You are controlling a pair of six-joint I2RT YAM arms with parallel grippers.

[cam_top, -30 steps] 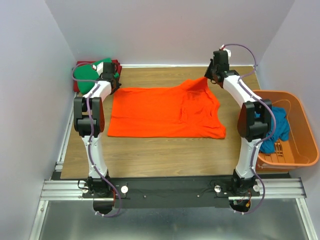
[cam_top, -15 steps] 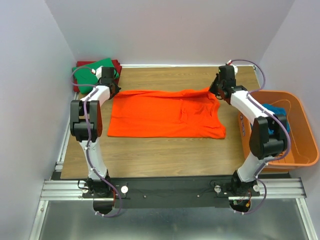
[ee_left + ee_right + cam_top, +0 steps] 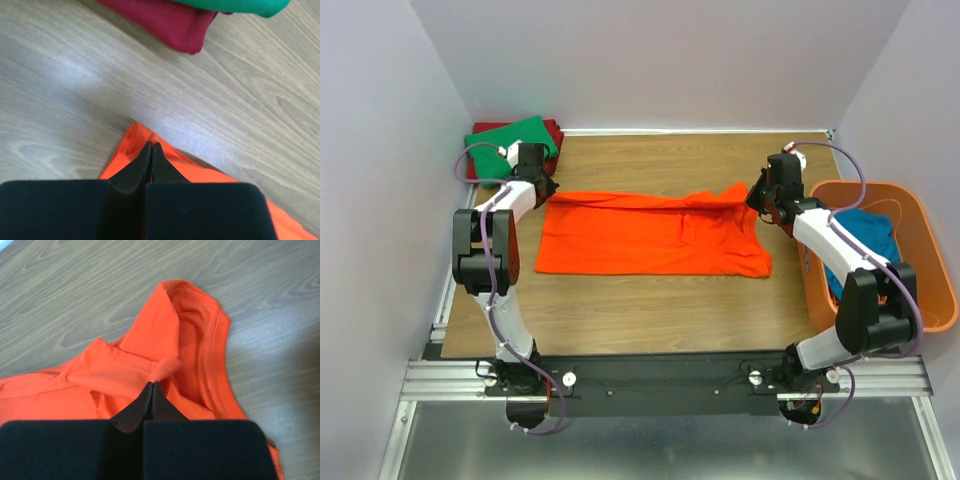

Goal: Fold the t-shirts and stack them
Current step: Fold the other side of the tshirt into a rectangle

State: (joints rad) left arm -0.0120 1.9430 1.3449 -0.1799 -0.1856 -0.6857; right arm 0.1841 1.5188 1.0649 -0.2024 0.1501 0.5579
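1. Orange t-shirt (image 3: 650, 240) lies flat mid-desk (image 3: 650, 310), its far edge bunched.
2. Left tool (image 3: 544, 190) is clamped on the shirt's 10 o'clock corner. Right tool (image 3: 758, 197) pinches cloth beside the collar at 2 o'clock.
3. Green t-shirt (image 3: 510, 135) lies on the dark red t-shirt (image 3: 555, 130) at 10 o'clock, red mostly covered.
4. Teal t-shirt (image 3: 868, 232) is in the basket (image 3: 932, 270) at 3 o'clock, partly hidden behind the right arm.

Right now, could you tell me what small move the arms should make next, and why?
Probably draw both pinched corners toward the near hem. The left gripper and right gripper are each shut on a far corner of the orange t-shirt, whose far edge is only partly folded over.
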